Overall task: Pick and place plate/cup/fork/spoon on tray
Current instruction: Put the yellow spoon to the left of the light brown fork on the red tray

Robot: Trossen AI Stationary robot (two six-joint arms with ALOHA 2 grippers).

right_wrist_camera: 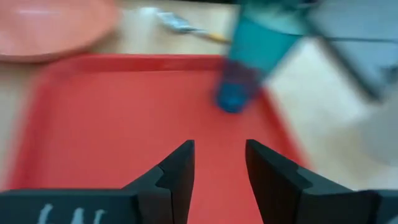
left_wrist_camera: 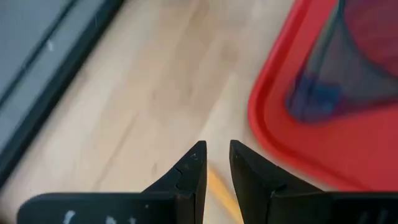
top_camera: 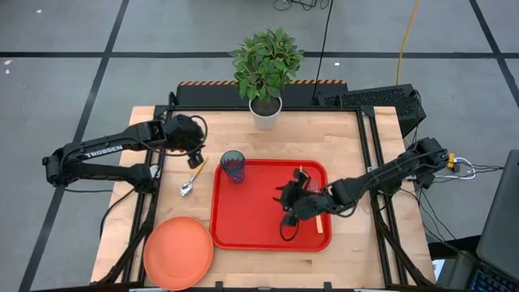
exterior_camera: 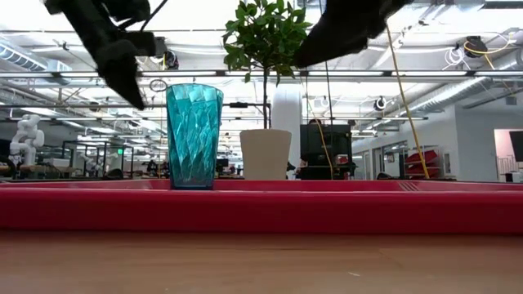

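The red tray [top_camera: 259,231] lies mid-table. The teal cup [top_camera: 233,165] stands upright in its far left corner. The fork [top_camera: 319,225] lies on the tray's right part, mostly under my right arm. On the wood left of the tray lies the spoon [top_camera: 191,180], bowl toward the near edge. The orange plate [top_camera: 178,252] rests flat at the table's near left corner. My left gripper [top_camera: 195,160] hangs open over the spoon's handle end [left_wrist_camera: 219,186] and holds nothing. Above the tray, my right gripper [top_camera: 284,201] is open and points toward the cup [right_wrist_camera: 239,68].
A white pot with a green plant [top_camera: 265,73] stands at the table's far edge, behind the cup. Black frame rails [top_camera: 375,154] run along the table's left and right sides. Bare tray floor [right_wrist_camera: 124,118] lies between my right gripper and the cup.
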